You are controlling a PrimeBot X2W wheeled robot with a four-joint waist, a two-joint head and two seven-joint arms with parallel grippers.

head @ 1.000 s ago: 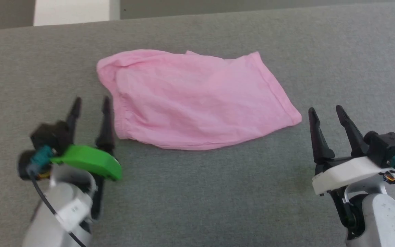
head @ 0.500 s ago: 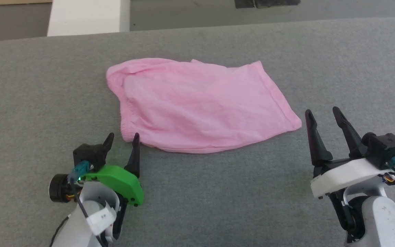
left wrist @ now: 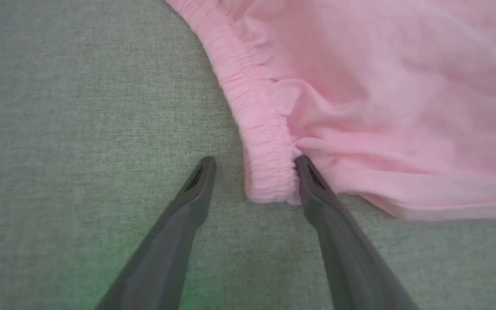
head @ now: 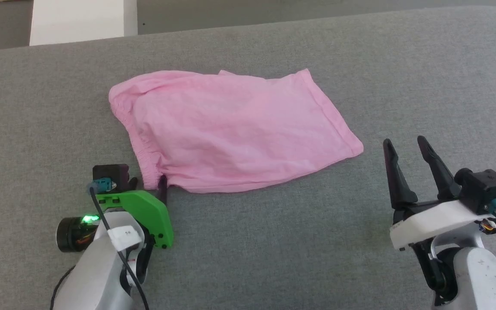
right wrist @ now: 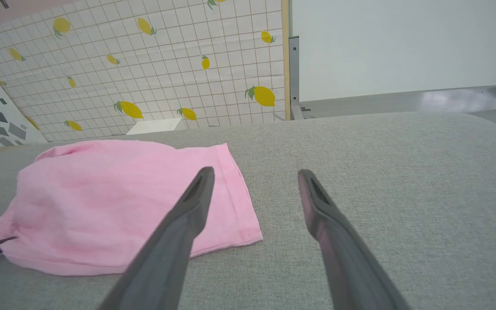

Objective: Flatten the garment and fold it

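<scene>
In the lower left of the head view, the left gripper [head: 148,184] points down onto the grey padded surface [head: 274,241], green bracket behind it. In the left wrist view its 2 fingers are spread, straddling the near end of the gathered waistband [left wrist: 256,129]. One fingertip touches the cloth where the band meets the body, and the other rests on bare grey just beside the band. Nothing is pinched.

At the lower right, the right gripper [head: 404,141] sits apart from the cloth, jaws spread wide on nothing.

The garment [head: 230,129] lies mostly flat and lightly wrinkled across the middle of the frame. Its waistband runs down its left edge and its hemmed edge [head: 334,114] slants down the right.

At the upper left, beyond the surface's far edge, stands a white block [head: 80,21]. The right wrist view shows a lemon-patterned tiled wall [right wrist: 166,64] behind.
</scene>
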